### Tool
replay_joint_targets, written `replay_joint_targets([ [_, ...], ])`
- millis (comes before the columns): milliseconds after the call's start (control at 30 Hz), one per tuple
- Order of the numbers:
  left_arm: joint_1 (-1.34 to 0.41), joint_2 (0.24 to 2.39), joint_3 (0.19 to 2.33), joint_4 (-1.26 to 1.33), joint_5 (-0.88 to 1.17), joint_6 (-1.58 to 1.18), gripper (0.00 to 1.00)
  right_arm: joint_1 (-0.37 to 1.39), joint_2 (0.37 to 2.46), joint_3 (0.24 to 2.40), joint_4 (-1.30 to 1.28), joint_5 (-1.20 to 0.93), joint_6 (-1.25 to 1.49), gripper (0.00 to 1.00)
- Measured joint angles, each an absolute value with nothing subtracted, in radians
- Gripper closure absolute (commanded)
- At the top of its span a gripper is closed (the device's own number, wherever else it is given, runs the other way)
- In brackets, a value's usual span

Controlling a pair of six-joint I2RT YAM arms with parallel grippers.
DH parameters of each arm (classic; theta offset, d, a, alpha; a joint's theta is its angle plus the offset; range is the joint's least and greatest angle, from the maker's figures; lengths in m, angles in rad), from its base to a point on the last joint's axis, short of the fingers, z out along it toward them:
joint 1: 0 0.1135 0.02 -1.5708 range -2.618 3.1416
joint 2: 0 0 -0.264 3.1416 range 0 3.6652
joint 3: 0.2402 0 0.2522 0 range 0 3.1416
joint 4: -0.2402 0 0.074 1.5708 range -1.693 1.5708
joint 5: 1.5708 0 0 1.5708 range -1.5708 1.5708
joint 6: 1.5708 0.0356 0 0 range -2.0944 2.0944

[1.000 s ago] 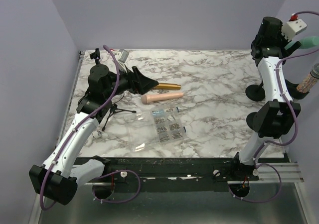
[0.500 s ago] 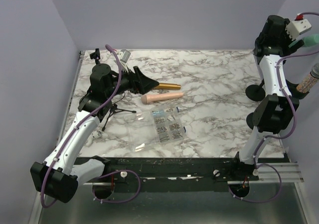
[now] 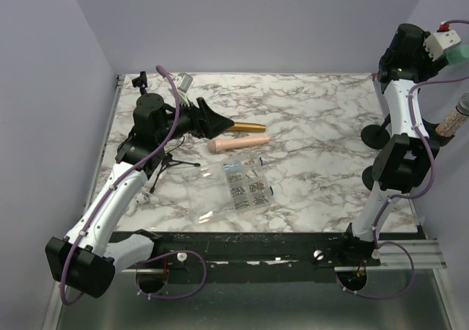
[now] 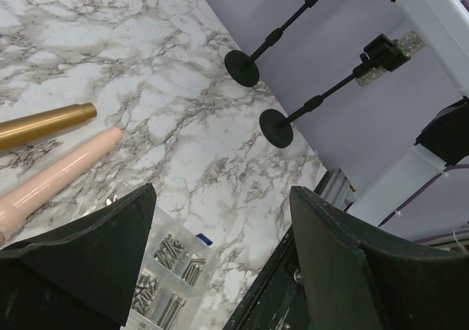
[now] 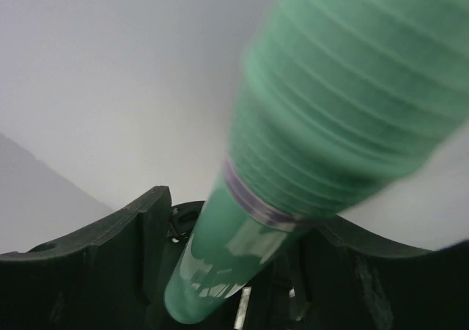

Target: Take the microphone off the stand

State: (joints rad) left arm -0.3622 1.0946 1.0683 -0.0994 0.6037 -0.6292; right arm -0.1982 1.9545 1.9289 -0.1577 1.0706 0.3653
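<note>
My right gripper [image 3: 456, 55] is raised high at the far right, closing on a green microphone [image 3: 462, 53]. In the right wrist view the green microphone [image 5: 330, 110] runs between my fingers [image 5: 139, 227], its head blurred and large. A glittery microphone [image 3: 456, 119] sits clipped on a black stand [image 4: 282, 128] at the right edge. A second black stand [image 4: 242, 66] rises beside it, its top cut off by the frame. My left gripper [image 3: 216, 125] is open and empty above the table's left half, also seen in the left wrist view [image 4: 222, 191].
A gold microphone [image 3: 249, 127] and a pink microphone [image 3: 238, 144] lie mid-table near my left gripper. A clear box of screws [image 3: 245, 183] lies in front of them. A small black tripod [image 3: 172, 163] stands under the left arm. A round stand base [image 3: 376, 134] sits at right.
My right gripper has moved a little to the right, closing on the green microphone. The left arm has hardly moved.
</note>
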Motion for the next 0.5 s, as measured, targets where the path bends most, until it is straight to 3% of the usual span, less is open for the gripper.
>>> replay_joint_targets([
  [133,-0.362,1.097,1.068,-0.099,0.604,-0.626,0.26,-0.197,1.956,1.931,-0.155,1.055,0.363,0.49],
  [267,-0.362,1.098,1.068,-0.099,0.604,-0.625,0.26,-0.198,1.956,1.939,-0.149,1.029,0.363,0.7],
  [500,-0.362,1.099,1.068,-0.1,0.603,-0.625,0.26,-0.197,1.952,1.946,-0.128,0.988,0.311,0.79],
])
